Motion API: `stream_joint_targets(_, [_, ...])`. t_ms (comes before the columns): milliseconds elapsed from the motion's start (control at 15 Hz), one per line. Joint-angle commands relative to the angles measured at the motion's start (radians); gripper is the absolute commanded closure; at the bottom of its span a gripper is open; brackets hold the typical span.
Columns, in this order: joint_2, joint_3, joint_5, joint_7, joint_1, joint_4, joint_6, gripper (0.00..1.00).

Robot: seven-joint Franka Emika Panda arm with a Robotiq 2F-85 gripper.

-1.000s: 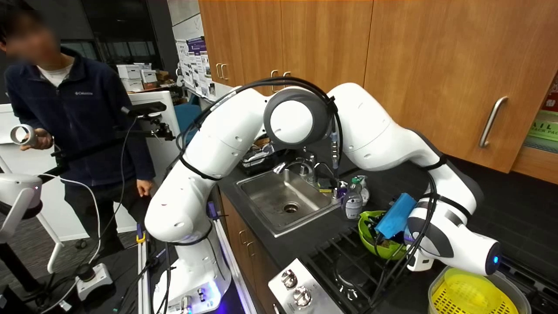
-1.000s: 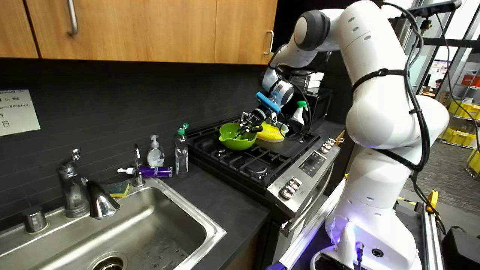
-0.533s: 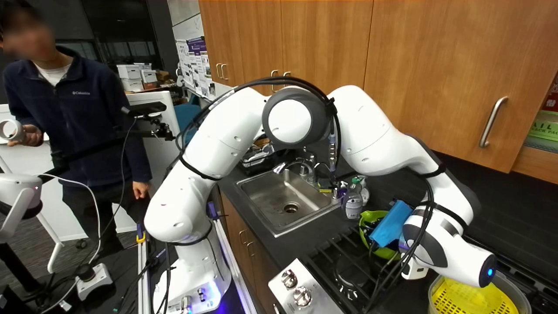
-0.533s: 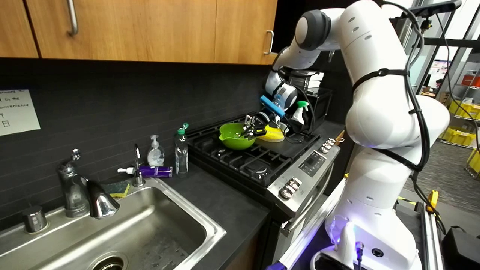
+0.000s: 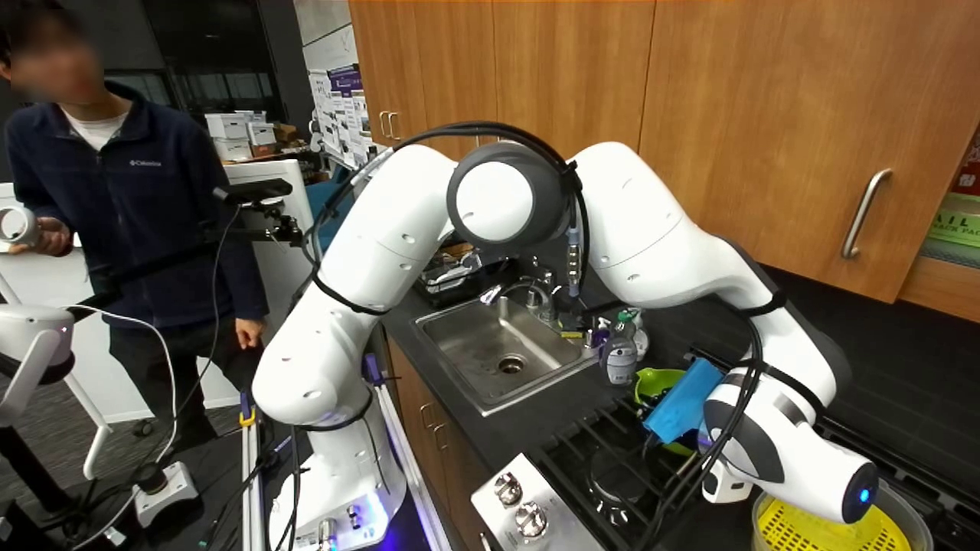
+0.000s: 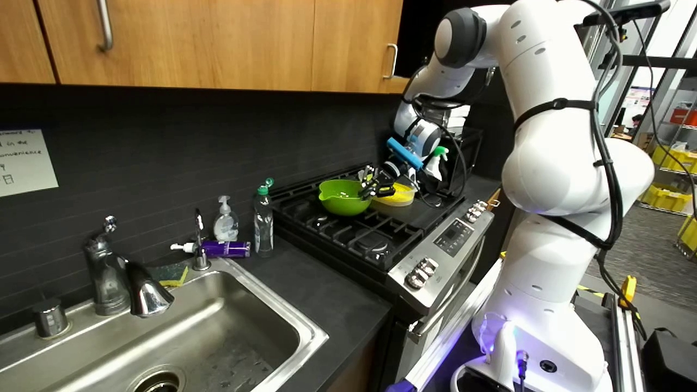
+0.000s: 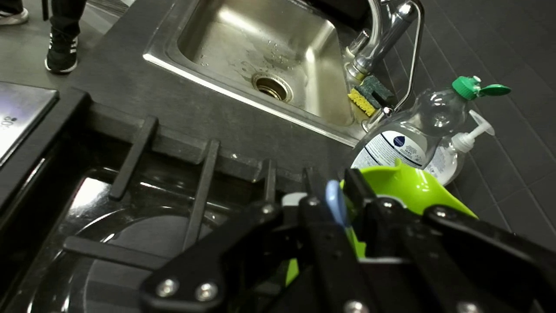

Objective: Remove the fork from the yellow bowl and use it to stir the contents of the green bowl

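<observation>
Where the wrist view looked along the claw (image 7: 333,189), its fingers were closed on a slim light-blue handle (image 7: 335,203); what it ended in was hidden, so the fork itself could not be made out. Toward the left lay open grate (image 7: 203,184), and beyond it a bare strip of counter (image 7: 126,82) ran to the edge of the sink (image 7: 243,48). Behind the right-hand finger rose the rim of the green bowl (image 7: 415,184), a soap bottle (image 7: 404,141) just past it.

In an exterior view the claw overlapped the green bowl's rim on the side toward the yellow bowl (image 6: 402,194); whether it touched could not be told. Open burners reached from there to the front edge of the stove (image 6: 441,256), and the cabinets (image 6: 218,43) ended well above.

In an exterior view the arm (image 5: 643,229) bent down, and a blue block (image 5: 683,399) screened most of the green bowl. The yellow bowl ran out of view at the bottom.
</observation>
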Motion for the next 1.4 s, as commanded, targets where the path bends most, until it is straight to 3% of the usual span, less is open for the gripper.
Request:
stream_joint_targets(0, [-0.056,-0.012,0.004,-0.004,0.006,-0.051,0.012,0.95])
stream_joint_targets(733, [-0.063,-0.009,-0.061,0.058,0.054,0.030,0.018,0.95])
stream_joint_targets(800, [-0.060,-0.008,-0.073,0.074,0.059,0.042,0.013,0.54])
stream_joint_targets(867, [-0.059,-0.007,-0.088,0.082,0.064,0.050,0.016,0.53])
stream_joint_targets(933, [-0.060,-0.007,-0.100,0.086,0.070,0.056,0.024,0.90])
stream_joint_targets(1200, [-0.056,0.000,-0.136,0.097,0.073,0.078,0.027,1.00])
stream_joint_targets(1333, [-0.055,0.002,-0.145,0.099,0.070,0.084,0.025,1.00])
